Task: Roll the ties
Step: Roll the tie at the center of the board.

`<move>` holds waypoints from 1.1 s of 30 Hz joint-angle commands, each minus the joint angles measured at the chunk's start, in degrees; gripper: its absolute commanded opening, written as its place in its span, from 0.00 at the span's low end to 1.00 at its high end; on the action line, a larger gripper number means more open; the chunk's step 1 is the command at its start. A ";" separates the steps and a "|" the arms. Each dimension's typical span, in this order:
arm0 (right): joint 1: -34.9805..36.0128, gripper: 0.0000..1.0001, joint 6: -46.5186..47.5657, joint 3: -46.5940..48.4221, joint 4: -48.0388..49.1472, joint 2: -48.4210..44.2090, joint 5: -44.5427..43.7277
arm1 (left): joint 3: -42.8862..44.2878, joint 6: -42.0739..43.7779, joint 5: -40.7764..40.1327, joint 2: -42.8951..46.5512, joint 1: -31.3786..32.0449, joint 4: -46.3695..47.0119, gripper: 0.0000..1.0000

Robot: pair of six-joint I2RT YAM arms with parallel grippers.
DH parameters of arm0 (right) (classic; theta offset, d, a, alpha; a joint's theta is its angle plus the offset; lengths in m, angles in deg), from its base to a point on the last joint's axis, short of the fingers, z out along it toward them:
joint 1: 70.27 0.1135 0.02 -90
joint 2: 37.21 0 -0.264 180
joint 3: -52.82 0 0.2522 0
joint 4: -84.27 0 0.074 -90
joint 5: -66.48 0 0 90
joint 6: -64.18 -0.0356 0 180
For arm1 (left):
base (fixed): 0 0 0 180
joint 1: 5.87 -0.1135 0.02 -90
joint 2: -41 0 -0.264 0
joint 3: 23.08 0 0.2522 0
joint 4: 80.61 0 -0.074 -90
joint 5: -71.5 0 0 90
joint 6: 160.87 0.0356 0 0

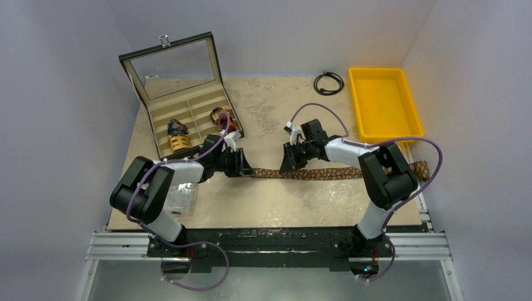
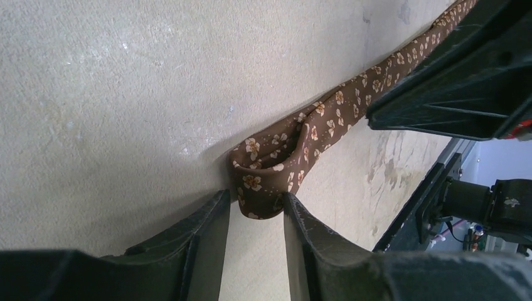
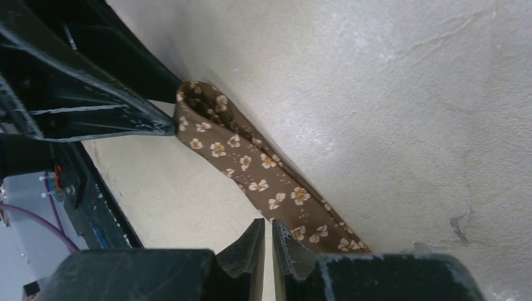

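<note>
Both arms reach forward and inward, wrists bent down toward the counter. The left end effector (image 2: pixel 256 204) has its fingers (image 2: pixel 207 232) partly closed around the folded end of the tie (image 2: pixel 351 103). Facing it, just beyond those fingertips, the right end effector (image 3: pixel 268 229) hangs low, its jaws nearly together with nothing between them.

From above we lose sight of the brown tie (image 1: pixel 320 174) where it runs under the right arm (image 1: pixel 342 150), and its left end under the left hand (image 1: pixel 246 169). Up close we cannot tell whether that hand's fingers (image 2: pixel 188 244) pinch the fold; the rolled ties (image 1: pixel 179 135) in the box (image 1: pixel 188 105) are too small to read
</note>
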 commanded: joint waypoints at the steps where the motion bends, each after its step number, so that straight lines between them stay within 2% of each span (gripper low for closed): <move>1: -0.07 0.09 -0.74 2.33 2.11 2.77 -0.96 | 1.61 -1.24 2.45 -0.45 -0.47 4.40 0.32; 6: -0.09 0.06 0.09 2.97 1.67 5.56 -2.85 | 1.83 -3.85 4.90 -0.04 -0.44 6.93 0.19; 9: -0.05 0.06 0.92 3.58 1.00 6.74 -3.77 | 1.78 -5.12 5.37 0.72 -0.35 7.60 0.05; 11: -0.07 0.05 1.19 3.80 0.73 7.11 -4.03 | 1.94 -5.99 5.80 1.05 -0.20 8.26 0.01; 19: 0.55 0.06 2.01 4.07 -0.03 6.74 -3.39 | 5.16 -9.75 5.80 -0.91 3.25 10.12 0.00; 28: 0.89 0.09 4.84 3.14 -3.01 2.44 -1.00 | 9.89 -9.92 3.94 -6.21 6.91 8.66 0.00; 33: -0.91 0.20 5.98 1.38 -5.36 -2.03 3.19 | 10.79 -9.36 3.24 -7.83 8.48 8.02 0.00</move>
